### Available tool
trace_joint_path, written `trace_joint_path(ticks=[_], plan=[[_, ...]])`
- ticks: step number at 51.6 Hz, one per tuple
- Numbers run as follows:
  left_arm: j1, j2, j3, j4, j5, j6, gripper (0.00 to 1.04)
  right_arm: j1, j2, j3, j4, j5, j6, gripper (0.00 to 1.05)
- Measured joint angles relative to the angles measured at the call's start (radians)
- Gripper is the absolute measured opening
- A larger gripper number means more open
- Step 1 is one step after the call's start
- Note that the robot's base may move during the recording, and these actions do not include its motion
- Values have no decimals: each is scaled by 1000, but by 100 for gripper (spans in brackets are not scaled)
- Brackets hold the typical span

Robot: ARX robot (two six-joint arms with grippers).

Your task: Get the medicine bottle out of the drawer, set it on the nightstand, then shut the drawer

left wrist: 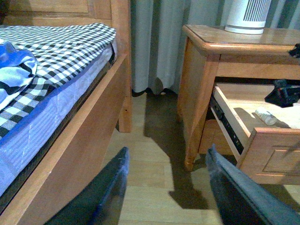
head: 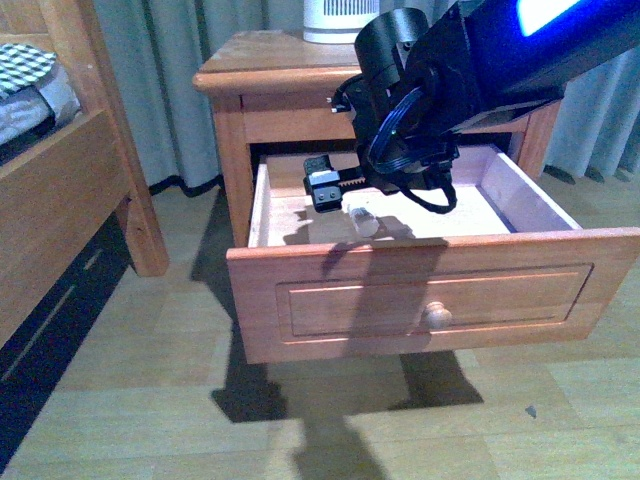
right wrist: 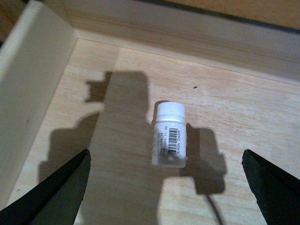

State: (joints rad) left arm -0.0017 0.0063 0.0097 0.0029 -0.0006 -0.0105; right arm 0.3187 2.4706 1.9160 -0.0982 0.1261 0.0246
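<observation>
In the drawer [head: 330, 300], medicine bottle [right wrist: 169, 136] lying flat, barcode label reading 6904 2409

Nightstand [head: 262, 62], orange-brown wood; white device [head: 338, 22] at back of top. Drawer [head: 330, 300] pulled far out, round knob [head: 436, 316] on panelled front. Bottle [head: 363, 220], small, white, lying on drawer floor. Right arm [head: 480, 60], black, reaching down into drawer; right gripper [head: 342, 193] just above bottle. Bed frame [head: 70, 190] at left. Curtain [head: 170, 90] behind.

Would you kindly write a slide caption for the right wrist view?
Open right gripper poised over the medicine bottle lying on its side in the open drawer.
</observation>
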Motion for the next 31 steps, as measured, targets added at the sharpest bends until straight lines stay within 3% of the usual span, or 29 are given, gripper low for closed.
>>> trace_joint_path(ticks=[9, 31], plan=[[0, 0, 0, 0, 0, 1, 99, 0, 97, 129, -34, 12, 5, 98], [0, 0, 0, 0, 0, 2, 98, 6, 289, 352, -113, 12, -1, 98]])
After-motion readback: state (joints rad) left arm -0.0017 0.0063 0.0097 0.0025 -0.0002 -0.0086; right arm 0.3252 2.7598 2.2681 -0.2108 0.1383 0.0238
